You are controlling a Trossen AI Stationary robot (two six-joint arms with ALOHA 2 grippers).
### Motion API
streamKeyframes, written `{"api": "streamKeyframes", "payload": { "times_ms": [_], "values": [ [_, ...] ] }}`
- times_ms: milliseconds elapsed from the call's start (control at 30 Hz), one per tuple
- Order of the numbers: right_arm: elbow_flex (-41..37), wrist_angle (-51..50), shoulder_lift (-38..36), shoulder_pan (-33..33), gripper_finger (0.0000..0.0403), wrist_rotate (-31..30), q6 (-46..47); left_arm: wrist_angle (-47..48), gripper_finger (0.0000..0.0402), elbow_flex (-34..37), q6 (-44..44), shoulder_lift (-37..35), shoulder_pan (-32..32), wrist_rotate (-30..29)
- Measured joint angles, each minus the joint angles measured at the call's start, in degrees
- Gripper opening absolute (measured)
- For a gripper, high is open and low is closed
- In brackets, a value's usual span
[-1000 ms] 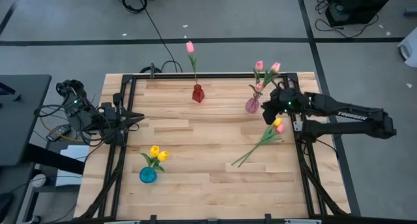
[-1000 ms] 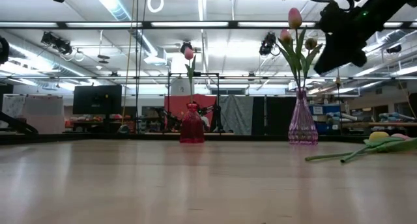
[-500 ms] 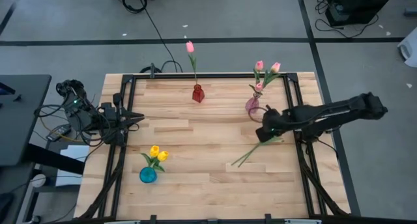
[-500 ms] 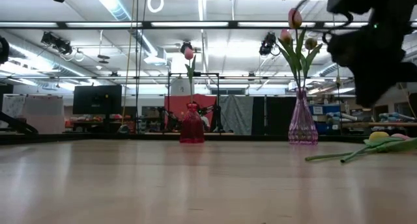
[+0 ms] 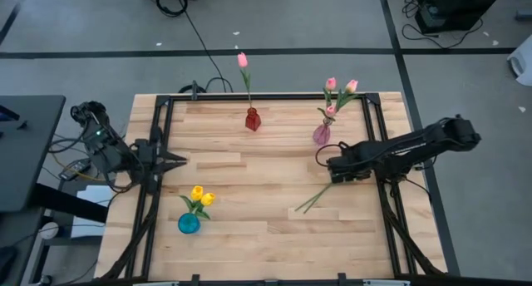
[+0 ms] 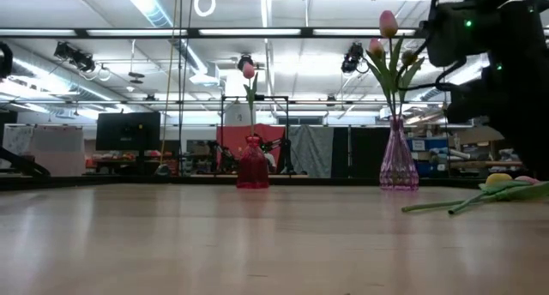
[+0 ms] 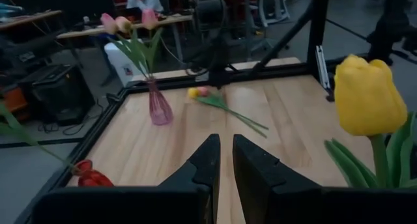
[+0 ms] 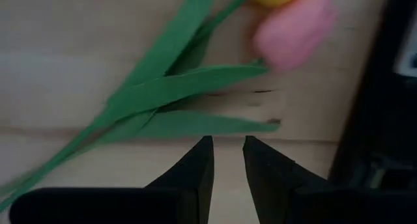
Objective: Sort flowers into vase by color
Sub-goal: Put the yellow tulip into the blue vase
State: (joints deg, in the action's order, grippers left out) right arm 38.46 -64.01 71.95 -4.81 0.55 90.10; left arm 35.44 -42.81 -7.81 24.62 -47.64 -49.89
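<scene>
here the right gripper (image 8: 227, 160), slightly parted, hovers over smooth, perhaps plastic, flowers (image 8: 195, 94)

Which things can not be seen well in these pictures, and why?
- Loose flowers on the table: high view, their heads are covered by the right gripper.
- The same flowers: right wrist view, the yellow head is cut by the picture edge and the pink one is blurred.
- Blue vase: left wrist view, outside the edge; only its yellow tulip shows.
</scene>
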Motion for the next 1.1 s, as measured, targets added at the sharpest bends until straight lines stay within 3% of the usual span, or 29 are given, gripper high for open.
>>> {"api": "streamKeyframes", "payload": {
  "times_ms": [300, 567, 733, 1100],
  "values": [
    [0.0, -0.2, 3.7, 1.4, 0.0109, -6.5, 6.6, 0.3, 0.0046, 0.0, 0.0, 2.9, 0.0, 0.7],
    [0.0, 0.8, 7.6, 5.5, 0.0133, -6.7, 6.7, 0.3, 0.0046, 0.0, 0.0, 4.3, 0.0, 0.8],
    [-0.1, 2.7, 11.2, 7.3, 0.0144, -6.1, 6.0, 0.3, 0.0046, 0.0, 0.0, 4.6, 0.0, 3.9],
    [0.0, 4.4, 14.7, 8.8, 0.0142, -2.1, 2.3, 0.5, 0.0046, 0.0, -1.7, 4.6, 0.0, 5.6]
  ]
}}
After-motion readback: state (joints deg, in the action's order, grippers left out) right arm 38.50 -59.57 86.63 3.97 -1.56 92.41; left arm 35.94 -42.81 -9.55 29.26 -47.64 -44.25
